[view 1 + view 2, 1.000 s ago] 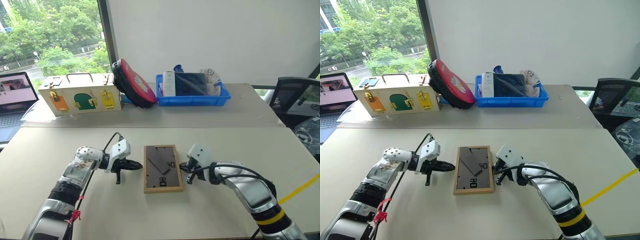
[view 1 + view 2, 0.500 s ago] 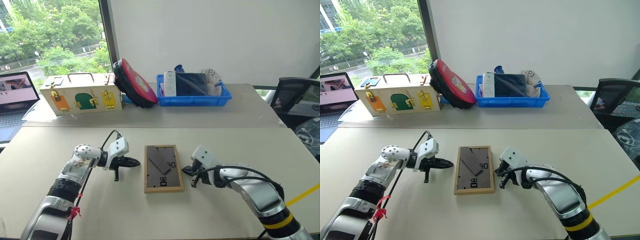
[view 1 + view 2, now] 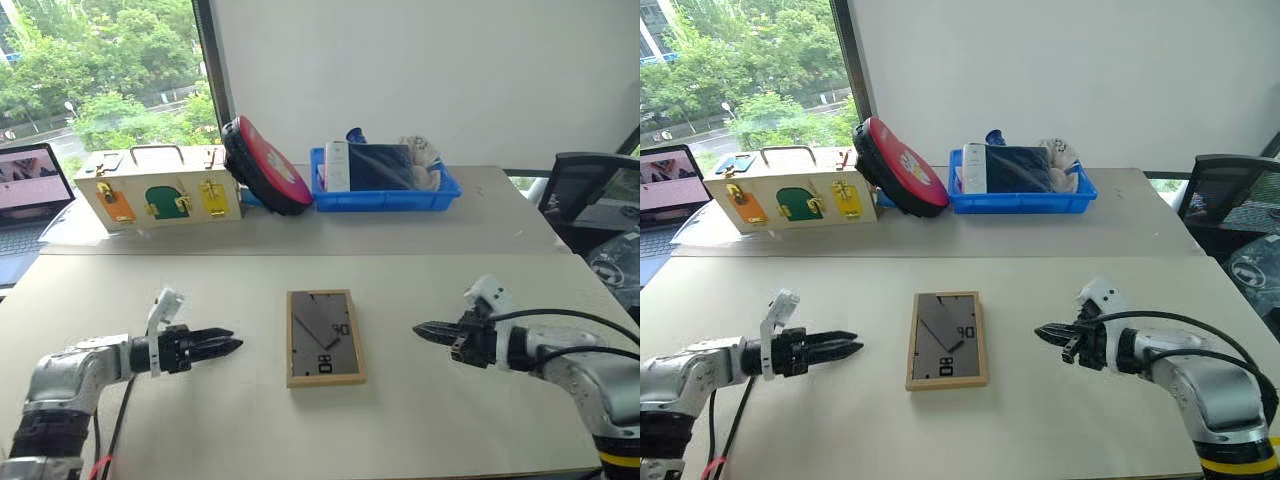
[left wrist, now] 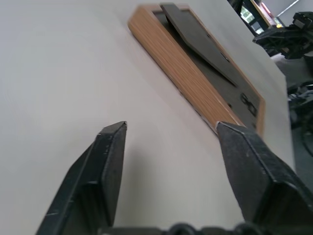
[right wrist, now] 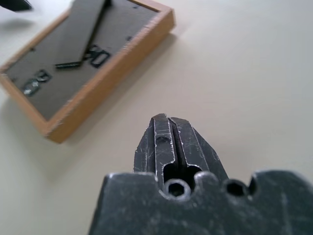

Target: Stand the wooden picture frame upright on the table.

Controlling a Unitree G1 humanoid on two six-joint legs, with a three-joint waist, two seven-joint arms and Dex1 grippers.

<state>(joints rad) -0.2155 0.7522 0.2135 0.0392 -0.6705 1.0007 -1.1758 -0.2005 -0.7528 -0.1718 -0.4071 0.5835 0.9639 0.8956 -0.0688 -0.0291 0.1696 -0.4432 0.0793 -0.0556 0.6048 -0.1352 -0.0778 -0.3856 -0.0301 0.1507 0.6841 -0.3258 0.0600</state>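
The wooden picture frame point(image 3: 325, 337) lies flat in the middle of the table point(image 3: 300, 430), its dark grey back with the stand and black marks facing up. To its left, a short way off, my left gripper point(image 3: 238, 344) points at it just above the tabletop. The left wrist view shows that gripper point(image 4: 171, 129) open and empty, with the frame's point(image 4: 182, 74) long wooden edge ahead. On the frame's right my right gripper point(image 3: 417, 328) also points at it from a gap. Its fingertips point(image 5: 166, 128) are shut on nothing, with the frame's point(image 5: 73, 63) corner beyond.
Past the table's seam point(image 3: 420, 254) stand a cream box with coloured doors point(image 3: 160, 195), a red round pad point(image 3: 265, 165) leaning on it, and a blue tray point(image 3: 385, 190) with items. A laptop point(image 3: 25, 190) sits far left, a black chair point(image 3: 590, 190) at the right.
Both arms have drawn away from the frame, the left to the left and the right to the right. The left gripper has rolled and opened. The frame has not moved.
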